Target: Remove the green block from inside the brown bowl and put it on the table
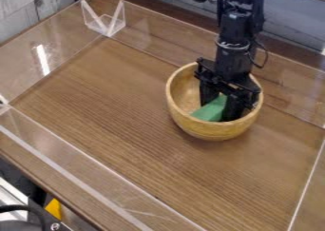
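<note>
The black end effector (226,95) points straight down into the round, light tan wooden bowl (215,105), its two dark fingers drawn together around the upper end of the small bright green rectangular block (212,108); it is closed and grips that block. The green block lies tilted inside the bowl, its lower end reaching toward the bowl's near-left inner wall, its upper end hidden between the fingers. Whether the block touches the bowl's floor cannot be told.

Above the end effector the black robot arm (237,26) rises nearly upright over the bowl's far half and runs out of the top of the view.

The bowl stands upright on the broad brown wood-grain worktop (114,111), toward its right side. To the bowl's left and front lies bare wood grain. Low clear plastic walls (51,154) edge the worktop well apart from the bowl on the near-left side, and another clear wall runs close behind the bowl. A small clear plastic V-shaped stand (102,18) sits far to the bowl's upper left, near the worktop's back corner.
</note>
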Motion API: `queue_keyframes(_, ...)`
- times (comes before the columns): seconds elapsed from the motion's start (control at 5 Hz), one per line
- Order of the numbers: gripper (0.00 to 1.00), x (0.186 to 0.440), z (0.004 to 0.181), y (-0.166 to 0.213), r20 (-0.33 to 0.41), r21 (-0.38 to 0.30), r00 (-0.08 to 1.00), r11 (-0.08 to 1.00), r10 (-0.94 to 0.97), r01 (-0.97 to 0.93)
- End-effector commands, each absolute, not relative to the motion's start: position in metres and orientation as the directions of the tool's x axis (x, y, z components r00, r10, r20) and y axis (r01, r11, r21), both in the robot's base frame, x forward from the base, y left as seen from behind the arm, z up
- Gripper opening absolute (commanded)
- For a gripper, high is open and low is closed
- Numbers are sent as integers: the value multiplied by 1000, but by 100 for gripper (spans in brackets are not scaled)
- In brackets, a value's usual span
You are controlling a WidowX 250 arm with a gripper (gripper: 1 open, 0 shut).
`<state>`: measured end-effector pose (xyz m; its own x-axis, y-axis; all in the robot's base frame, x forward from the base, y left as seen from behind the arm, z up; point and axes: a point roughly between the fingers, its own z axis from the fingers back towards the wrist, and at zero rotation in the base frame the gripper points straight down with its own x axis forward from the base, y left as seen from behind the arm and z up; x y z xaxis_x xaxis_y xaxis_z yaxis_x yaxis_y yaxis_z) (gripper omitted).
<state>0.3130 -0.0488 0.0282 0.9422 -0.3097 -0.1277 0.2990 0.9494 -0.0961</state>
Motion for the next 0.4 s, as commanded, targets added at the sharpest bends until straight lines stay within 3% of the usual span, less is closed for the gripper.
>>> queue_keyframes(0.0,0,307,59,-38,-70,-101,932,932,-356,348)
queue_keyframes(0.2,0,298,73,-27,-62,-109,919,917,-390,382)
